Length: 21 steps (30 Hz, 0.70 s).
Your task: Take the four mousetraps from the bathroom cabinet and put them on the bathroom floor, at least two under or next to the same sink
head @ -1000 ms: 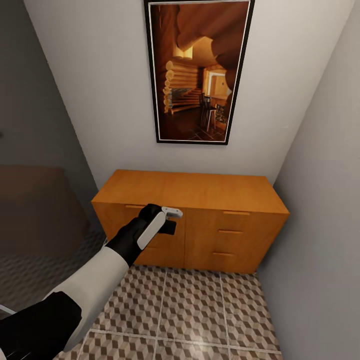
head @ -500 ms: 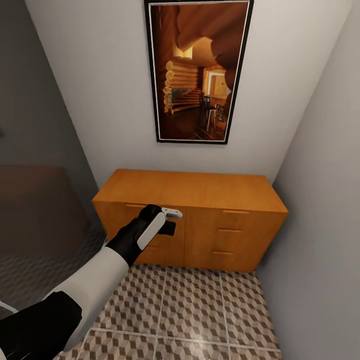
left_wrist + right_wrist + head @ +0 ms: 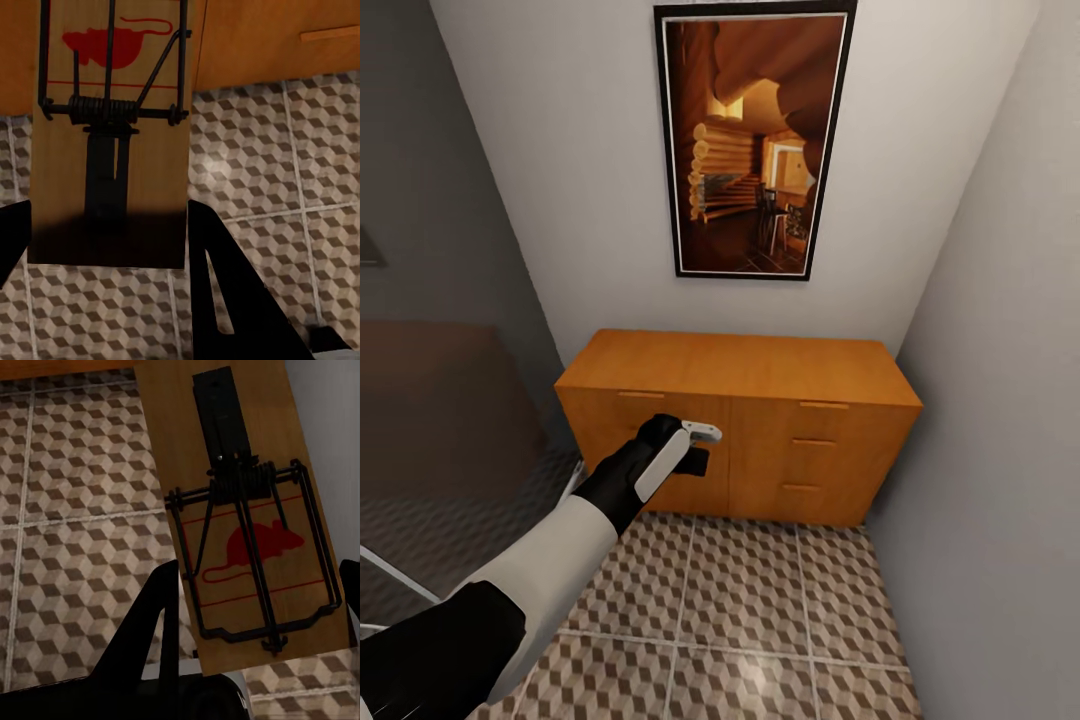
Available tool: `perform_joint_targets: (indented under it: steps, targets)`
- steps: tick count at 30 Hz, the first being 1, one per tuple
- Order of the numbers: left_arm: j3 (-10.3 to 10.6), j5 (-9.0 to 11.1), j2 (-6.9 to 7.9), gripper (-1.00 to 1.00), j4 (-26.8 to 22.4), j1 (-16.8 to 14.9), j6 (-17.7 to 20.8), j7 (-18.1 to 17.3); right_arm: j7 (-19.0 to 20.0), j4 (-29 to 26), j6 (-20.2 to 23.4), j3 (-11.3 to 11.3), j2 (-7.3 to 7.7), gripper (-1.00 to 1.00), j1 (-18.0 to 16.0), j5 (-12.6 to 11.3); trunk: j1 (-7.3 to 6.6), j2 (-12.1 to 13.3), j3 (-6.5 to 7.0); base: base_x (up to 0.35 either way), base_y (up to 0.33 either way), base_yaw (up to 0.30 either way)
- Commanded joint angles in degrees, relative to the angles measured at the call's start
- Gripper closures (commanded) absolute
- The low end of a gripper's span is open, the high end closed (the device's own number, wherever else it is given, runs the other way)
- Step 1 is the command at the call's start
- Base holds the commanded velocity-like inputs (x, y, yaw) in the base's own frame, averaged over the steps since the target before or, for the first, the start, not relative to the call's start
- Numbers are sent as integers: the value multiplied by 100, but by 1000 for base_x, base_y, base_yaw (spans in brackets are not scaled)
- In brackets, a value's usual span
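Observation:
The orange-brown cabinet [image 3: 740, 420] stands against the far wall with its fronts closed. My left gripper [image 3: 700, 447] hangs in front of its left half, above the bathroom floor [image 3: 760, 600]. In the left wrist view my left gripper [image 3: 109, 251] is shut on a mousetrap [image 3: 112, 142], a wooden board with a red mouse print and a dark spring bar. In the right wrist view my right gripper [image 3: 259, 607] is shut on a second mousetrap [image 3: 240, 525] of the same look, held over the patterned floor [image 3: 75, 510]. The bathroom sink is out of view.
A large framed picture [image 3: 752, 140] hangs above the cabinet. A grey wall [image 3: 1000, 400] closes the right side, and a greyish pane [image 3: 430, 380] with a dark brown shape behind it stands at the left. Tiled floor lies between me and the cabinet.
The whole head view has shifted: the cabinet now looks smaller and farther away, with more floor in front. My left arm holds the same pose in the picture.

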State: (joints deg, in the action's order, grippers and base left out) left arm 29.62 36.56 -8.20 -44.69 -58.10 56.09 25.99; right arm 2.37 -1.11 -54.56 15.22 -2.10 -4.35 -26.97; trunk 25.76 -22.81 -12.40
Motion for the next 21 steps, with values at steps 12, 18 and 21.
perform_joint_targets:
  steps: [12,18,21]
  targets:
    - [27,39,3,100,657,332,-746,-109,43,6,-19,34,-1,100,-5,-71,2,-10,-11,-6,0,0]
    - [48,22,9,100,1705,641,-2018,-489,37,6,-19,35,0,100,-5,-71,2,-10,-11,0,0,0]
    - [61,-3,11,100,2532,728,-2967,-958,36,6,-19,35,0,100,-5,-71,2,-10,-11,0,0,0]
